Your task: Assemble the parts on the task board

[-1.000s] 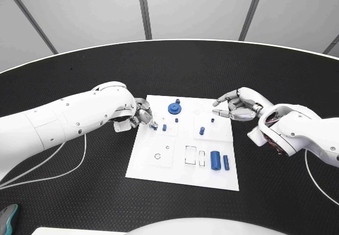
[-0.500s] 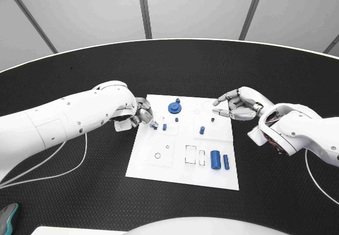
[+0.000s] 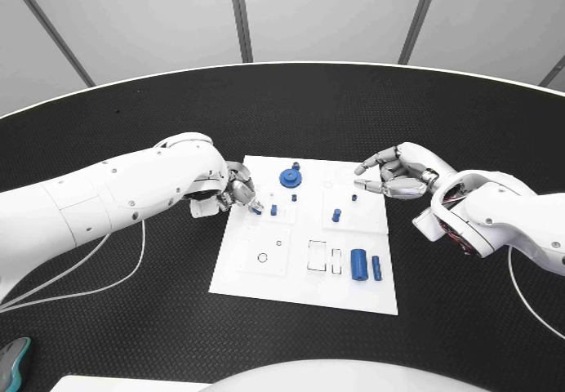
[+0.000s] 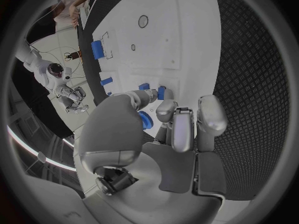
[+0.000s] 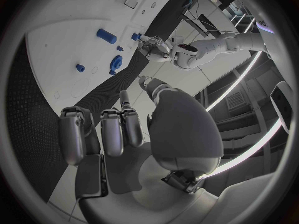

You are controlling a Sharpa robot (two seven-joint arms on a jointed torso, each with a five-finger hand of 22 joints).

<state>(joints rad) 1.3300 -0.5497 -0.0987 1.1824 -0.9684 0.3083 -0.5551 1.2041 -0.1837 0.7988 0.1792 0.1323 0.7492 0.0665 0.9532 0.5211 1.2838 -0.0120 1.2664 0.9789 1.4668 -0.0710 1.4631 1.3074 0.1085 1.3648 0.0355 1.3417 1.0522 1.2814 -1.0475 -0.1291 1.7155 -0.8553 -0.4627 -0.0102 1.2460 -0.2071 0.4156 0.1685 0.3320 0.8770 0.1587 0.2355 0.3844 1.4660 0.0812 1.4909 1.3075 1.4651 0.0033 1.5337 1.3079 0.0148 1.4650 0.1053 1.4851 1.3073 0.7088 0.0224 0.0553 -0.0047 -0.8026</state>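
The white task board (image 3: 304,286) lies mid-table. My left hand (image 3: 236,194) sits at its left edge and pinches a small blue peg (image 3: 255,210) between thumb and fingertip, just beside a standing blue peg (image 3: 273,211). The left wrist view has blue pieces (image 4: 161,92) right at the fingertips (image 4: 166,107). A blue gear (image 3: 290,178) stands at the board's far side and another peg (image 3: 337,217) near its middle. Two blue cylinders (image 3: 358,265) lie at the right. My right hand (image 3: 394,174) hovers over the far right corner, fingers loosely curled and apart, holding nothing.
Empty slots and a ring hole (image 3: 261,260) mark the board's near half. White cables (image 3: 130,261) trail over the black table at the left. A teal object (image 3: 12,355) lies at the near left edge.
The right hand has stayed in place. The left hand and its peg have barely shifted.
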